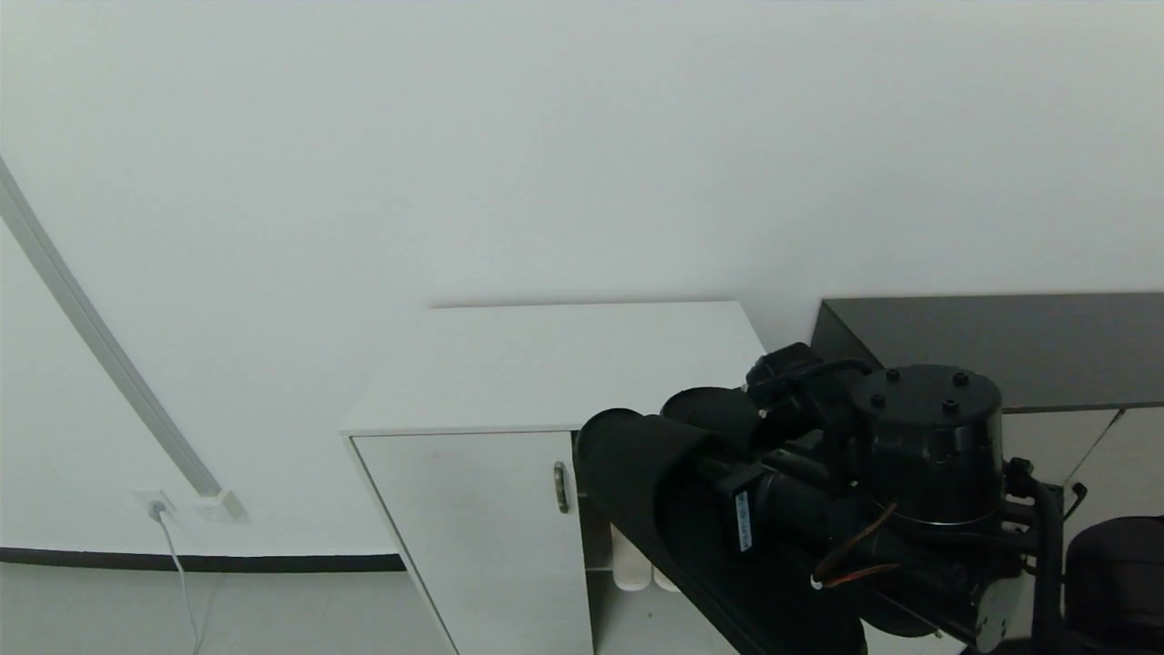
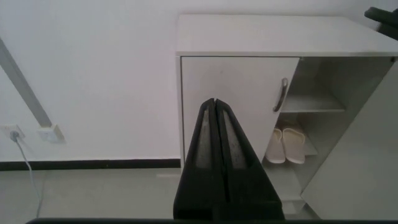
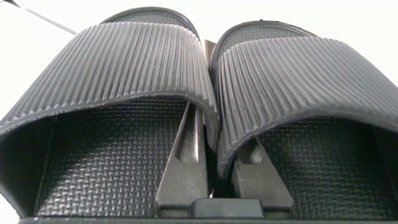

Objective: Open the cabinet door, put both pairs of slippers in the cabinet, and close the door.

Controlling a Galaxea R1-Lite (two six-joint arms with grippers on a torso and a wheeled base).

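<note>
A pair of black ribbed slippers [image 3: 149,68] is pinched side by side in my right gripper [image 3: 211,134], one finger [image 3: 186,155] inside each slipper, clamping their touching inner walls. In the head view the black slippers [image 1: 637,464] hang in front of the white cabinet [image 1: 555,364], level with its top edge and over the open right half. The cabinet's left door [image 1: 473,528] is shut and its right door [image 2: 367,155] swung open. A pair of white slippers [image 2: 285,145] lies on a lower shelf inside. My left gripper [image 2: 215,102] is shut and holds nothing, well back from the cabinet [image 2: 267,34].
A dark-topped cabinet [image 1: 1000,346] stands against the white cabinet's right side. On the wall to the left are a socket with a cable [image 1: 155,505] and a slanted conduit [image 1: 91,327]. Bare floor lies in front of the left door.
</note>
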